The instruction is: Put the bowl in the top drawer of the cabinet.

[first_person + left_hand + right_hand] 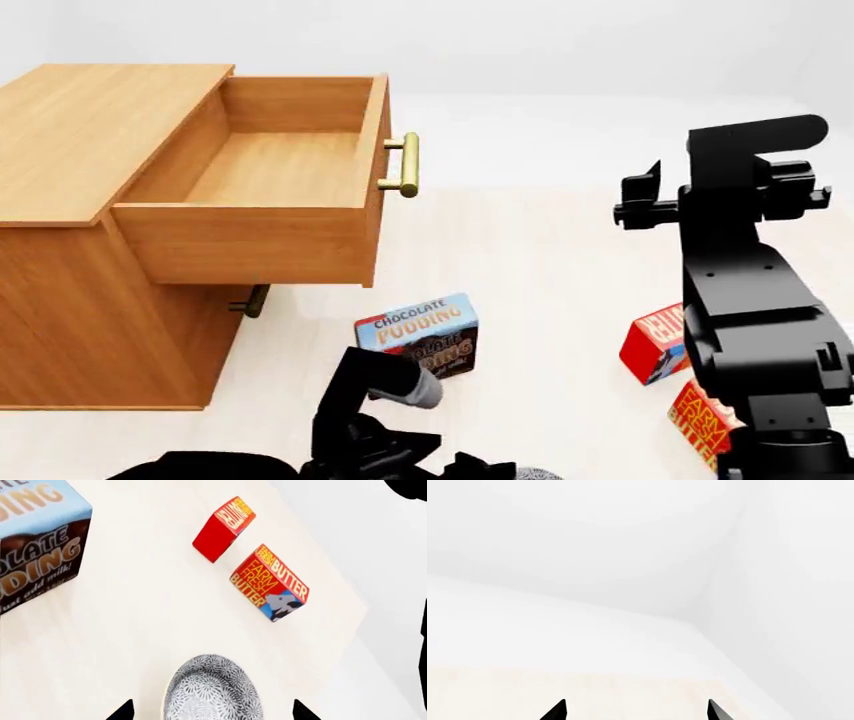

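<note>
Head view: the top drawer (pixel 267 190) of the cabinet (pixel 80 250) gapes open, its inside bare, and the bowl (pixel 534 473) is barely a sliver at the bottom edge. The left wrist view shows the speckled bowl on the desk (pixel 133 630) between the spread tips of the left pincer (pixel 212 711), released, with pudding box (pixel 37 545) and butter box (pixel 270 582) beyond. Right pincer (pixel 635 710): tips apart, nothing held, facing white wall.

You see only a sliver of the bowl (pixel 534 473) at the head view's bottom edge; the left wrist view crops its near half. The right arm (pixel 747 330) hides part of both red boxes, and the pudding box (pixel 37 540) runs off frame
</note>
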{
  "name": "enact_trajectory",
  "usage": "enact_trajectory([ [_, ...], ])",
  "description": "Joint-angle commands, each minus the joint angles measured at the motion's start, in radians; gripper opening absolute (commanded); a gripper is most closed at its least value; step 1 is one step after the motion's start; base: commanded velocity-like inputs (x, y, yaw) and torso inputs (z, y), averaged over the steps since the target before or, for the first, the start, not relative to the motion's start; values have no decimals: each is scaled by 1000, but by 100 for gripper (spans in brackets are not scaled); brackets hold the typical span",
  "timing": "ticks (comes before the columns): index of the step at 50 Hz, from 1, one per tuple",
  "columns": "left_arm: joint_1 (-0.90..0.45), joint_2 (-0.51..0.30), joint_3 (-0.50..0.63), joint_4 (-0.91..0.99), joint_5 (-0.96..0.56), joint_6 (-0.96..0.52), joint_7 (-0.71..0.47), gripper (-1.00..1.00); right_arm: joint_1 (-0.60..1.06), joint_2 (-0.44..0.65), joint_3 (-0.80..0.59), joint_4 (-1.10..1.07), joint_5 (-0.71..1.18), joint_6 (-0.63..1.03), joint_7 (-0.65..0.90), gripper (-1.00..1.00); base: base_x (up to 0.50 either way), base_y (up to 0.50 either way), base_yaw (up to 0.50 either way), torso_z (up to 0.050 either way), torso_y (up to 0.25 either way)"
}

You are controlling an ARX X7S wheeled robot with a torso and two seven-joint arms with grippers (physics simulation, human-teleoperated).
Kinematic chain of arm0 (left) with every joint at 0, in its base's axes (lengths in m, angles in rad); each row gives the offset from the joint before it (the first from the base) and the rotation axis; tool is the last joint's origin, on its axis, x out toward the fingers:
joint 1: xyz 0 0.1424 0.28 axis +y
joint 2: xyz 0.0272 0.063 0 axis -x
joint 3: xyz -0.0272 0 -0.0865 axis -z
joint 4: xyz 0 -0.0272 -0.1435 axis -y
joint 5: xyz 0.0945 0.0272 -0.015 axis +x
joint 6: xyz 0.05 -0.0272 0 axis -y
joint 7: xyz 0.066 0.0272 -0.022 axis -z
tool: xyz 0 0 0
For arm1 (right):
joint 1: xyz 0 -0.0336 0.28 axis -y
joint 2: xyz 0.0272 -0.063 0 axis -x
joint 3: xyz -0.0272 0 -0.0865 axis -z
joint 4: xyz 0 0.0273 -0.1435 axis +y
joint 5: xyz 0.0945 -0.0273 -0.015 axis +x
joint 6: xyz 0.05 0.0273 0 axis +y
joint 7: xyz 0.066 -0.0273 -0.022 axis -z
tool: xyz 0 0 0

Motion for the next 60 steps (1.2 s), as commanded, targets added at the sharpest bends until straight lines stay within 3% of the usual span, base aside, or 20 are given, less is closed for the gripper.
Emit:
enact_trajectory([
  [1, 33, 16, 29, -58, 26, -6, 21, 100, -11, 1, -12, 11, -4, -15, -1, 100, 0, 0, 0, 0, 0],
  [37, 58, 219, 138, -372, 105, -43, 74, 100, -26, -2, -5, 22, 11, -37, 5, 100, 0, 0, 0, 0, 0],
  [60, 67, 293, 187, -464, 168, -51, 84, 100, -33, 3, 8, 12, 27, -40, 5, 100, 0, 0, 0, 0, 0],
])
